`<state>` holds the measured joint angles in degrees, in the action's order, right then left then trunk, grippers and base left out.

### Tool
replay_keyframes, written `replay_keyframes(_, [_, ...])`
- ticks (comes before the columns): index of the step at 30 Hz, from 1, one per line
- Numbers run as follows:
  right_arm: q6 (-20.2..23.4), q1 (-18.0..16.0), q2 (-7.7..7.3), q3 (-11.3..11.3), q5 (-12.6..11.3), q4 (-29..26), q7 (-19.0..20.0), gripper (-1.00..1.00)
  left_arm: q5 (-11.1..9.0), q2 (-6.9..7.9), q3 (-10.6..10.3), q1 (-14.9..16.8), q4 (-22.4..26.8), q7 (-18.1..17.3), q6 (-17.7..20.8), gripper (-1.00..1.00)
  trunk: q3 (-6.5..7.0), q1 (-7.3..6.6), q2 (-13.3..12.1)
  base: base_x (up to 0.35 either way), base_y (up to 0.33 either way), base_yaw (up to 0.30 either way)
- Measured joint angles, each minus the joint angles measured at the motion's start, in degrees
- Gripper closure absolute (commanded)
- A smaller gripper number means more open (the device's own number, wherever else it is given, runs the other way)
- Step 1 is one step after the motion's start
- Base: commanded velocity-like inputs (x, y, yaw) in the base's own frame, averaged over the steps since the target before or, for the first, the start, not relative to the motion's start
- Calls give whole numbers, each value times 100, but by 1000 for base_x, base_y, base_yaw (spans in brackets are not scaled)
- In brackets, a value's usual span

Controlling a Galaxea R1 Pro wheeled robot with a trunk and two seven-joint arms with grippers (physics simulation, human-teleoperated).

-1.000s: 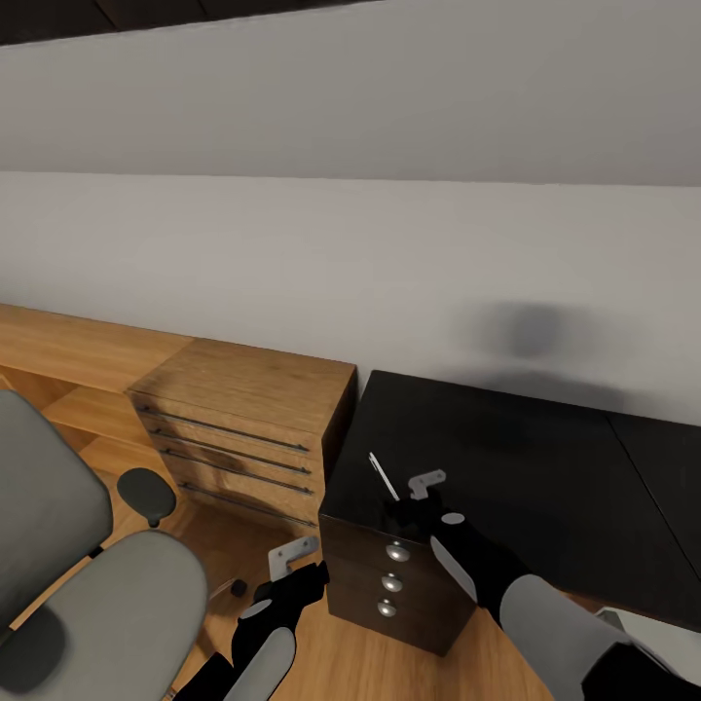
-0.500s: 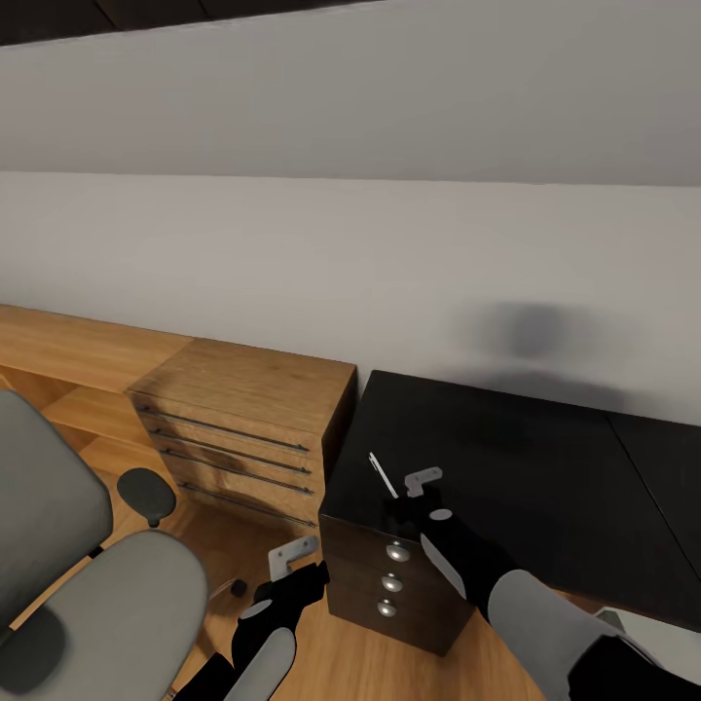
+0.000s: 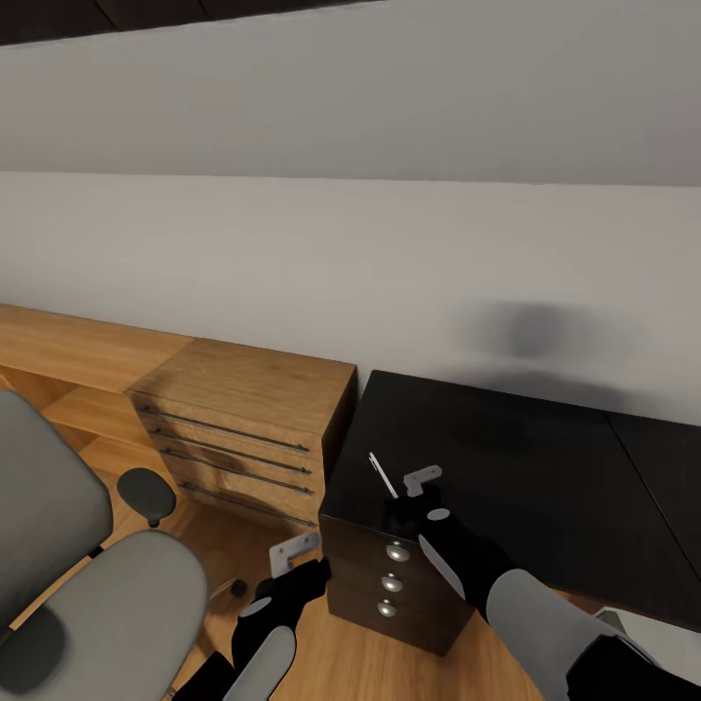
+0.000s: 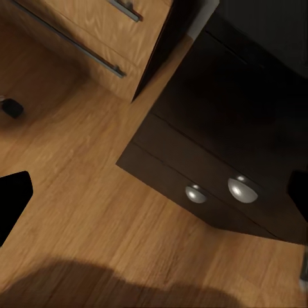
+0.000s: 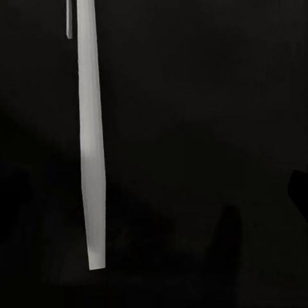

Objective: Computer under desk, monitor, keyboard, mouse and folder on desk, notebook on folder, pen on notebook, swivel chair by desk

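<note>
Pen (image 3: 382, 475) is what we are hovering our open right hand (image 3: 401, 495) over, lying near the near-left corner of the black surface (image 3: 526, 467). We are hovering our left hand (image 3: 292, 560) over the wood floor (image 3: 336, 647), grip state unclear. Swivel chair (image 3: 88, 594) is standing left.

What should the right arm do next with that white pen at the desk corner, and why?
Probably shut the right gripper firmly on the pen before any lift. The pen sits at the near corner of the desk, running straight out ahead of the fingers in the right wrist view. The fingers do not grip it yet.
</note>
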<state>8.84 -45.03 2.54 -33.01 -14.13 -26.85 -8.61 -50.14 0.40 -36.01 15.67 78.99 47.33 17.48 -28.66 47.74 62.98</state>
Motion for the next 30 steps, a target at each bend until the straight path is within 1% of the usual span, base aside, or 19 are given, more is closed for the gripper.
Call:
replay_keyframes(8, [5, 0, 5, -5, 2, 3, 62, -100, -1, -1, -54, 0, 106, 3, 7, -100, 0, 0, 0, 0, 0, 0])
replay_keyframes(15, [3, 0, 2, -8, 7, 2, 255, -100, -2, -5, -83, 0, 115, 17, 1, -100, 0, 0, 0, 0, 0, 0])
replay_keyframes(20, [-14, -2, -1, -5, -7, -3, 330, -100, -2, -7, -88, 0, 116, 32, -3, -100, -89, 109, 200, 0, 0, 0])
replay_keyframes(28, [-15, -3, -2, -4, 1, -4, 334, -100, -2, -8, -89, 0, 117, 21, -2, -100, -89, 109, 201, 0, 0, 0])
replay_keyframes(30, [-19, -3, -1, -3, -9, -39, 339, -100, -2, -8, -89, 0, 117, 22, -2, -100, -124, 152, 281, 0, 0, 0])
